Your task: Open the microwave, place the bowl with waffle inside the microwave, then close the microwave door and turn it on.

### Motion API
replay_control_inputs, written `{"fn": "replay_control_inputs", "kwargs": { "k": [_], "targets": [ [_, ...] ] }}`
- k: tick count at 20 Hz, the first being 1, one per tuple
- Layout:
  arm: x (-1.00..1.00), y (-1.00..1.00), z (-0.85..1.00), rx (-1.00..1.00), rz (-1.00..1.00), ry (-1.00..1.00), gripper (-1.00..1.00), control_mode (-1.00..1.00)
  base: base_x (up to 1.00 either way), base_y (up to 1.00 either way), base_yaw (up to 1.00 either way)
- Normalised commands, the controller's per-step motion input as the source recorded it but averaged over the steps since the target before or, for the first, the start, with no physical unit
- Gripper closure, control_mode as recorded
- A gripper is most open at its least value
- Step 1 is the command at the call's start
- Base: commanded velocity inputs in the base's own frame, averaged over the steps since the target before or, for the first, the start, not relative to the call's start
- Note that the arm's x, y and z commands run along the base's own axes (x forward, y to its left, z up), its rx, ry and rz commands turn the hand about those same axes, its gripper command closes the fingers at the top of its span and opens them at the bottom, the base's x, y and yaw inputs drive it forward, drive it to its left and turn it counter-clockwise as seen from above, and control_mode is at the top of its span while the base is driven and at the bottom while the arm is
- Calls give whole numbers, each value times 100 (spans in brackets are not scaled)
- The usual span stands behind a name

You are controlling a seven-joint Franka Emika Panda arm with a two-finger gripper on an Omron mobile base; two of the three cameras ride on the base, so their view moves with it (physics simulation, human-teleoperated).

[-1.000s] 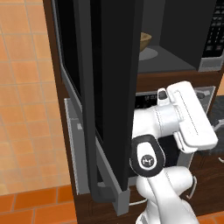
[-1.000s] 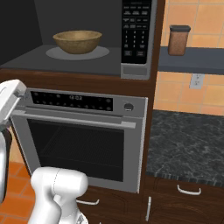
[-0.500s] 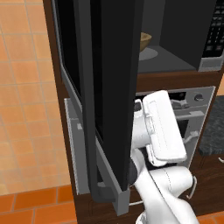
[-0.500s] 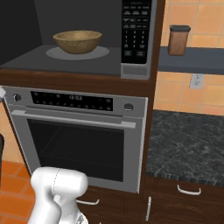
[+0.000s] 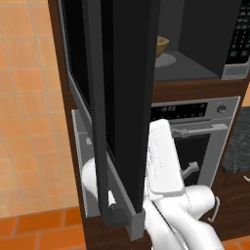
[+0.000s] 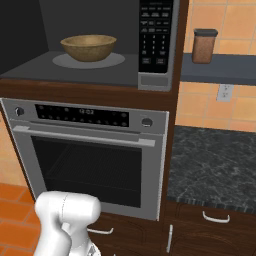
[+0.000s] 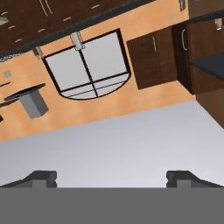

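Tan bowl (image 6: 88, 47) sits on the pale turntable inside the microwave (image 6: 100, 65), whose door (image 5: 114, 112) stands swung wide. Since a second ago the arm has dropped behind that door. Gripper (image 7: 111, 177) fingers are spread, empty. Steel oven (image 6: 90, 160) below; speckled dark counter (image 6: 215, 165) alongside.

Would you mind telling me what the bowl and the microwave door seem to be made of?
The bowl looks like wood or matte ceramic: tan-brown, with faint darker streaks. The microwave door looks like glossy black glass in a grey metal frame, going by its dark smooth sheen.
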Motion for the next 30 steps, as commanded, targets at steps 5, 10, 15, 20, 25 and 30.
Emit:
{"fn": "replay_control_inputs", "kwargs": {
  "k": [5, 10, 15, 20, 25, 30],
  "targets": [
    [-6, 29, -18, 9, 0, 23, -100, -100, 0, 0, 0],
    [0, 48, -9, 17, 0, 31, -100, -100, 0, 0, 0],
    [10, 46, -35, 16, 0, 27, -100, -100, 0, 0, 0],
    [27, 43, -47, 11, 3, 9, -100, -100, 0, 0, 0],
    [8, 49, -11, 6, 6, -3, -100, -100, 0, 0, 0],
    [0, 44, 0, 5, 9, -1, -100, -100, 0, 0, 0]
  ]
}}
